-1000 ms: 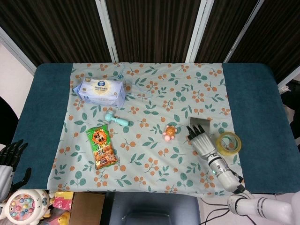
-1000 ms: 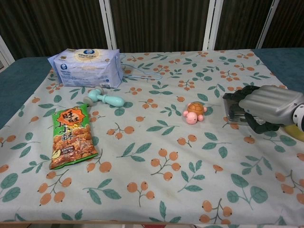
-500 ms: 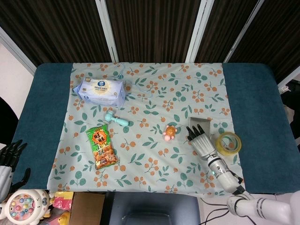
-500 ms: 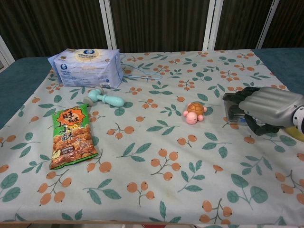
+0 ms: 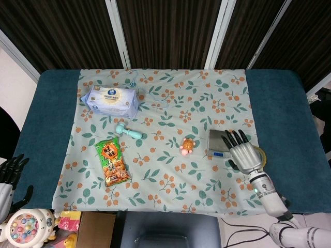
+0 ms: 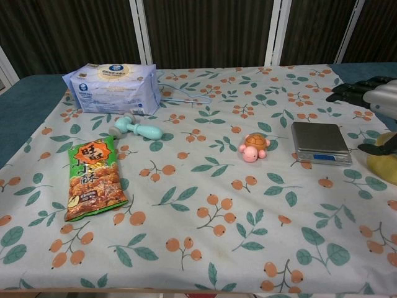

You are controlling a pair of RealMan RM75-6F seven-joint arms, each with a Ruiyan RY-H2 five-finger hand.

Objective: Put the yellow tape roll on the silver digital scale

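My right hand [image 5: 244,154] hovers above the yellow tape roll [image 6: 383,164], fingers spread wide and holding nothing. The roll sits on the floral tablecloth [image 5: 165,98] just beside the silver digital scale [image 6: 320,142], not on it. My left hand [image 5: 9,173] hangs off the table's near-left corner, fingers apart, empty.

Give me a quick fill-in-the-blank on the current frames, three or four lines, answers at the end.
1. The right hand hovers with spread fingers over the ____ tape roll.
2. The silver digital scale has ____ resting on its platform.
3. The toy between the snack bag and the scale is a pink ____.
4. The wipes pack lies at the table's far ____ side.

Answers: yellow; nothing; turtle; left
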